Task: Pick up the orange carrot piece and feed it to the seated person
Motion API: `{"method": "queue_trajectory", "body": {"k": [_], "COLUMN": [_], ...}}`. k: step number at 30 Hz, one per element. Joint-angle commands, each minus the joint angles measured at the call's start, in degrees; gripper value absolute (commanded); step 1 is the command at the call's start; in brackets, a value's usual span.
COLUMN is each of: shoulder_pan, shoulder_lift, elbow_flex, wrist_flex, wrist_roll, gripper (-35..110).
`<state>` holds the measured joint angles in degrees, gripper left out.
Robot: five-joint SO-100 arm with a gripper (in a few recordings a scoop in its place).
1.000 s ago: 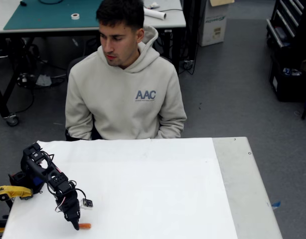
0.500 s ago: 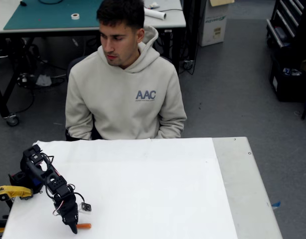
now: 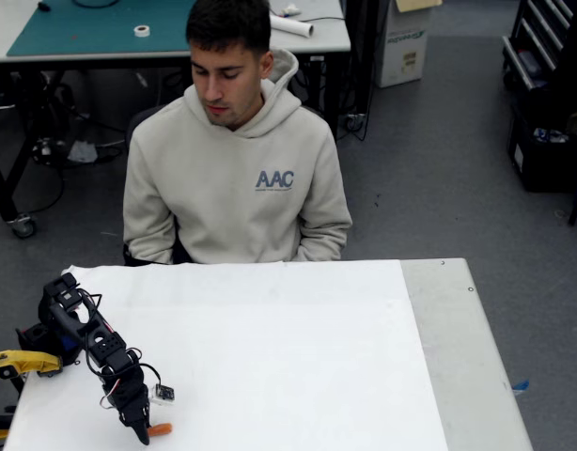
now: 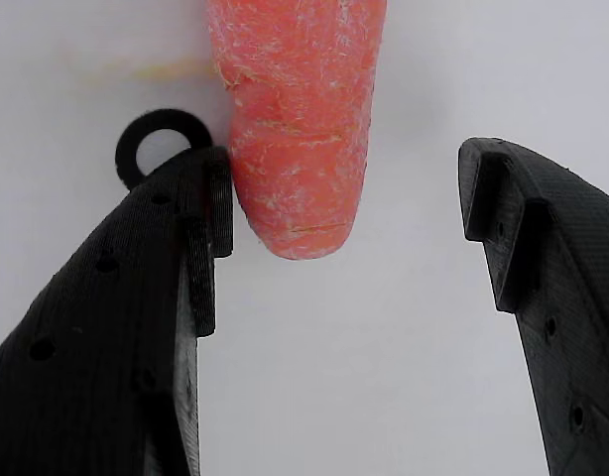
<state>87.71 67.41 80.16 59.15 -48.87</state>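
The orange carrot piece lies flat on the white table, at the near left corner. Up close its skin looks rough and fuzzy. The seated person sits at the far side, looking down.

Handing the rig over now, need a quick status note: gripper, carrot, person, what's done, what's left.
Gripper: open, low at the near-left corner of the white table, nothing held.
Small bright-orange carrot piece: lies on the table between the black fingers, its end against the left finger in the wrist view; a gap remains to the right one.
Seated person in a beige hoodie: behind the table's far edge, looking down.
Done: gripper lined up around the carrot.
Left: close, lift, carry to the person.
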Motion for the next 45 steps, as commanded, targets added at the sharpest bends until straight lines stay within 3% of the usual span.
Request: {"method": "queue_trajectory", "body": {"k": [1,6,21,37,45], "shoulder_pan": [0.79,0.97,0.00,-11.25,-19.07], "shoulder_lift": [0.79,0.79,1.85,13.27,16.52], "elbow_flex": [0.35,0.35,0.18,-5.98,-20.13], "wrist_flex": [-0.18,-0.26,0.44,-0.26,-0.35], "wrist_roll": [-0.70,-0.70,-0.70,-1.23,-1.41], "gripper": [12,-5,-3,-3,-3]}}
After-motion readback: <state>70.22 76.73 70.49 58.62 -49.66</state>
